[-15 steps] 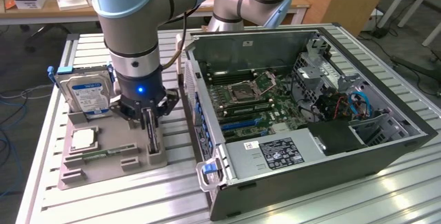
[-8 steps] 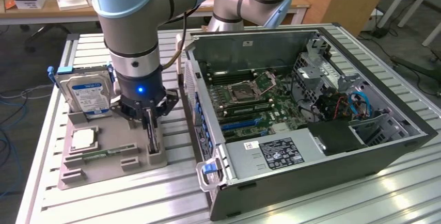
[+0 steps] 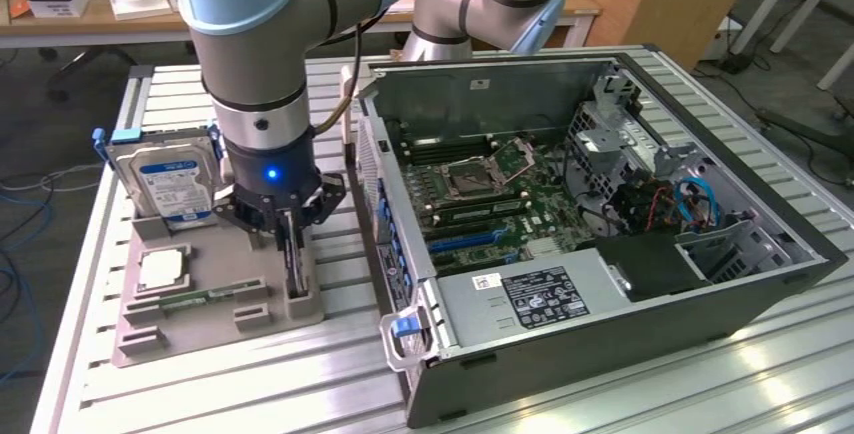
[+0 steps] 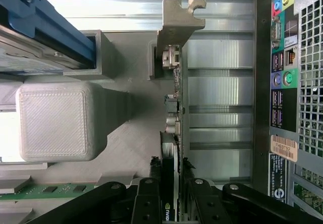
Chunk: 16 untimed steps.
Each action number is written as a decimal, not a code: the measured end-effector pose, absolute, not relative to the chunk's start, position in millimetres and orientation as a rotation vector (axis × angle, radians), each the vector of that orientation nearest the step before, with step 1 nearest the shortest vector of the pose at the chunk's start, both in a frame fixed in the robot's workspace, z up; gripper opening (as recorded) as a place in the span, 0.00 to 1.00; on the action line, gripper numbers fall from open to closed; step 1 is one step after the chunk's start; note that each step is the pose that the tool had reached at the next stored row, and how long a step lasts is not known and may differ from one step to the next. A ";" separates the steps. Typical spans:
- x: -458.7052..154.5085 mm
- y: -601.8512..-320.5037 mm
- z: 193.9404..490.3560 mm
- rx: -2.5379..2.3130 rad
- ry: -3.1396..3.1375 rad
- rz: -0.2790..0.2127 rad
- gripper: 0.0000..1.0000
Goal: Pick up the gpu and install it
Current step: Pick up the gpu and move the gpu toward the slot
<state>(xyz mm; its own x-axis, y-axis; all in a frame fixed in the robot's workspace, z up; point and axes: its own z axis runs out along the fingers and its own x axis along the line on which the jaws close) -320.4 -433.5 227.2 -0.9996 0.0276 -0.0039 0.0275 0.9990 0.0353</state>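
The gripper [image 4: 170, 166] hangs straight down over the gray holder [image 3: 147, 329], its black fingers [image 4: 146, 199] on either side of the gpu [image 4: 174, 128]. The jaws look clenched on the card, pressing its two flat faces. This grip suits a thin board, since it leaves the bottom edge free. The gpu stands on edge in a slot of the holder, so its faces are open to a grasp from above, and it is not yet lifted out. Its silver end bracket [image 4: 176, 27] points away from the wrist.

A memory stick [image 4: 55, 189] stands on edge in its own groove of the holder beside the card. Farther along the holder, a hard drive [image 3: 167, 179] with a blue label stands upright in another slot, so each part is kept apart.

Beyond the holder, on the exterior view's right, the computer case [image 3: 601, 204] lies on its side on the slatted table [image 3: 267, 384]. It is open, so the green board inside faces up to receive a card lowered from above.
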 end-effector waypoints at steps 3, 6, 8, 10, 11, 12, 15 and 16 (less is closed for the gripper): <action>-320.4 -433.5 227.2 0.043 3.136 0.055 0.26; -320.4 -433.5 227.2 0.043 3.136 0.055 0.26; -320.4 -433.4 227.2 0.043 3.136 0.055 0.26; -320.3 -433.4 229.2 0.043 3.136 0.056 0.26; -320.4 -433.4 231.0 0.043 3.136 0.056 0.26; -320.4 -433.4 232.5 0.043 3.136 0.056 0.26; -320.4 -433.4 234.5 0.043 3.136 0.056 0.26; -320.4 -433.5 235.1 0.043 3.136 0.056 0.26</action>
<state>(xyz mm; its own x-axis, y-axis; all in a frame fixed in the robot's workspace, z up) -320.4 -433.5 235.1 -0.9996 0.0276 -0.0039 0.0275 0.9990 0.0355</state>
